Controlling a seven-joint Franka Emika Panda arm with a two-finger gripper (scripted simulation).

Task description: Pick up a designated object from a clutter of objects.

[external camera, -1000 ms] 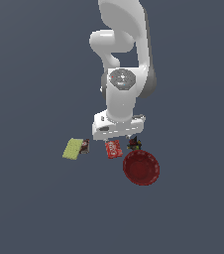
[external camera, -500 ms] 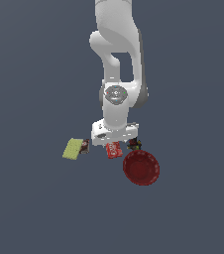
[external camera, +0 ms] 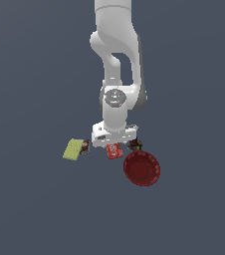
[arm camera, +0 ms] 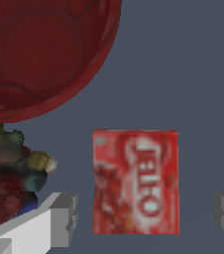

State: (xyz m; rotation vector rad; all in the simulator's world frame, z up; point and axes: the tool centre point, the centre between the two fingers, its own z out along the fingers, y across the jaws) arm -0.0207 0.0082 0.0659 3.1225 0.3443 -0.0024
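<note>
A small flat red box [arm camera: 135,181] lies face up on the grey worktop [arm camera: 183,74], directly below the robot's hand, between its two jaws. The jaws [arm camera: 146,218] stand wide apart, one fingertip [arm camera: 64,218] on each side of the box, with clear space between each fingertip and the box's edges. They hold nothing.

White letters on the box's face read "JELL-O", blurred but legible, running along the box's long side. No other writing can be read.

Just beyond one fingertip sits a small, lumpy, dark multicoloured item [arm camera: 12,173], and past that the rim of a round dark red bowl [arm camera: 39,54]. In the exterior view, a yellow-green sponge [external camera: 72,149] and a small brown box [external camera: 85,146] lie well off to the hand's other side.

The likely risks: the fingertip nearest the lumpy item could bump it while descending. The box is flat and low, so the jaws must come right down to the worktop, or they may close above it or clip only its top edge and let it slip.
</note>
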